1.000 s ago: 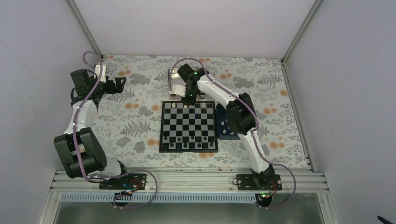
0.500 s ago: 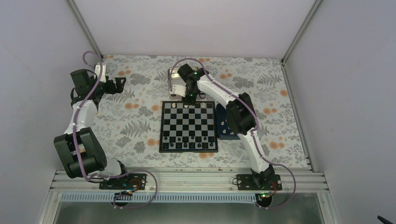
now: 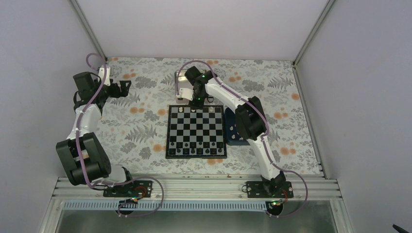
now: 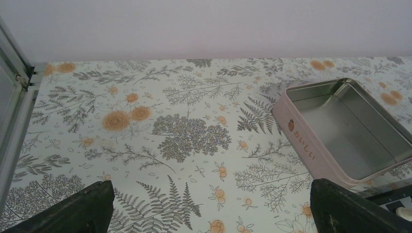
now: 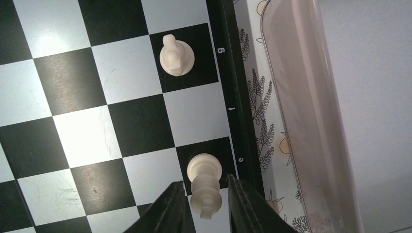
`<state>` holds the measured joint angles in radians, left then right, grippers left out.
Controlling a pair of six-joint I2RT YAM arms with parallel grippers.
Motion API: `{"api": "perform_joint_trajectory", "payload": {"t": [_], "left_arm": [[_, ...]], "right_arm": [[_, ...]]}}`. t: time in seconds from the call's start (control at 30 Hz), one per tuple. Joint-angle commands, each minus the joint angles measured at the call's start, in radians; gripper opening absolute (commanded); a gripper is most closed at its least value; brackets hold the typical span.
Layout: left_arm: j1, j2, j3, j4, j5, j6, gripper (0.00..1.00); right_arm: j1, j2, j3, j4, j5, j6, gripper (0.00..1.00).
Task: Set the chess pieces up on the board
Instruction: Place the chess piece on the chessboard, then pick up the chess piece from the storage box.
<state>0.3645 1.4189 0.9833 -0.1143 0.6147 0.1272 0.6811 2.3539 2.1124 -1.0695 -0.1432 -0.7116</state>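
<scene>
The chequered board [image 3: 196,131] lies at the table's middle. In the right wrist view a tall cream chess piece [image 5: 206,187] stands on the black edge square by the letter e of the board [image 5: 87,141]. My right gripper [image 5: 208,206] straddles this piece, with a thin gap showing on each side of it. A cream knight [image 5: 176,56] stands two squares along the same row. In the top view my right gripper [image 3: 197,103] is over the board's far edge. My left gripper [image 4: 209,213] is wide open and empty over the floral cloth at the far left [image 3: 124,86].
A pink-walled metal tin [image 4: 340,131] sits just beyond the board's far edge, also seen in the top view [image 3: 182,86] and the right wrist view [image 5: 301,97]. A dark blue tray [image 3: 233,135] lies right of the board under the right arm. Dark pieces [image 3: 194,151] line the near rows.
</scene>
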Motion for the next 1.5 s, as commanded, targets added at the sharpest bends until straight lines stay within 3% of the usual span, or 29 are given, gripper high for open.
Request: {"api": "perform_joint_trajectory", "payload": {"t": [0.0,0.23,0.4,0.63,0.83,1.1,1.47], "left_arm": [[0.008,0.005,-0.008,0.007,0.02,0.015,1.0],[0.01,0.003,-0.006,0.002,0.02,0.018,1.0],[0.014,0.001,-0.006,0.002,0.023,0.017,1.0],[0.019,-0.001,-0.008,0.003,0.029,0.016,1.0],[0.019,0.0,-0.01,0.004,0.042,0.015,1.0],[0.019,0.0,-0.009,0.003,0.047,0.014,1.0],[0.021,-0.004,-0.008,-0.001,0.042,0.016,1.0]], "right_arm": [[0.0,-0.031,-0.005,0.011,0.001,-0.007,0.28],[-0.022,-0.128,-0.061,0.004,0.012,0.003,0.38],[-0.075,-0.32,-0.226,0.026,0.005,0.017,0.44],[-0.28,-0.592,-0.518,0.084,-0.01,0.021,0.45],[-0.448,-0.716,-0.712,0.131,-0.051,-0.009,0.45],[-0.521,-0.745,-0.9,0.227,-0.075,-0.021,0.44],[-0.534,-0.697,-0.976,0.332,-0.051,-0.015,0.43]]}}
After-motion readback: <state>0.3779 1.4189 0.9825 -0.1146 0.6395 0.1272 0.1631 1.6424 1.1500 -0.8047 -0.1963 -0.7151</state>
